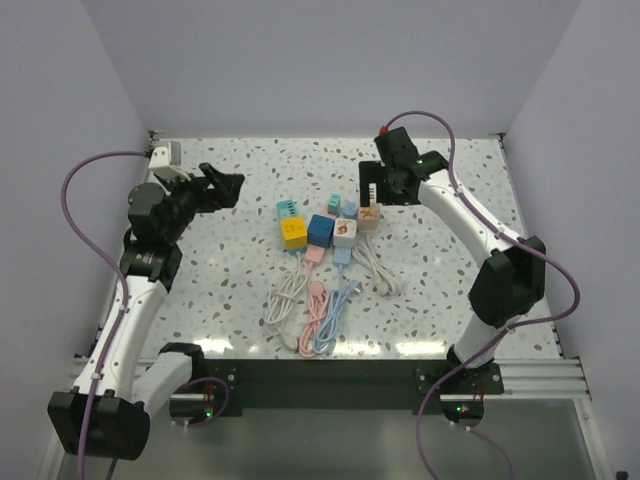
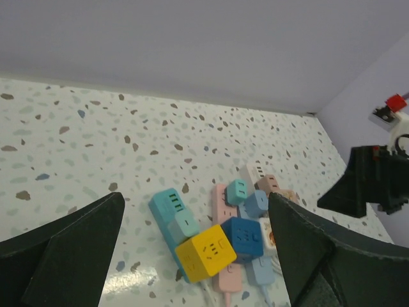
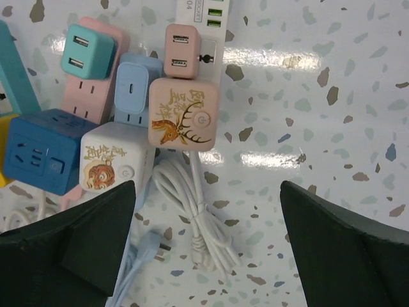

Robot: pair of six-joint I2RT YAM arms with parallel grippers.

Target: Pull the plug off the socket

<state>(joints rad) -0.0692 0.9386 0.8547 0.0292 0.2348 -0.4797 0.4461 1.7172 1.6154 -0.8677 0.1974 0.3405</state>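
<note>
Printed on the white power strip (image 3: 192,6), cut by the edge: "04". Characters on pink cube (image 3: 184,114) and white cube (image 3: 115,163), too small to read.

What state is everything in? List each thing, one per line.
Left gripper: open, empty.
Right gripper: open, empty.
Pink deer-print cube plug: seated on white plastic power strip.
Small teal two-port plug: seated on pink plastic power strip.
White round cable: bundled, lying on the table.

Speckled white terrazzo counter (image 1: 240,280) with glossy light reflections, plain pale lavender walls (image 1: 320,60) enclosing three sides, dark rail (image 1: 330,375) along near edge
</note>
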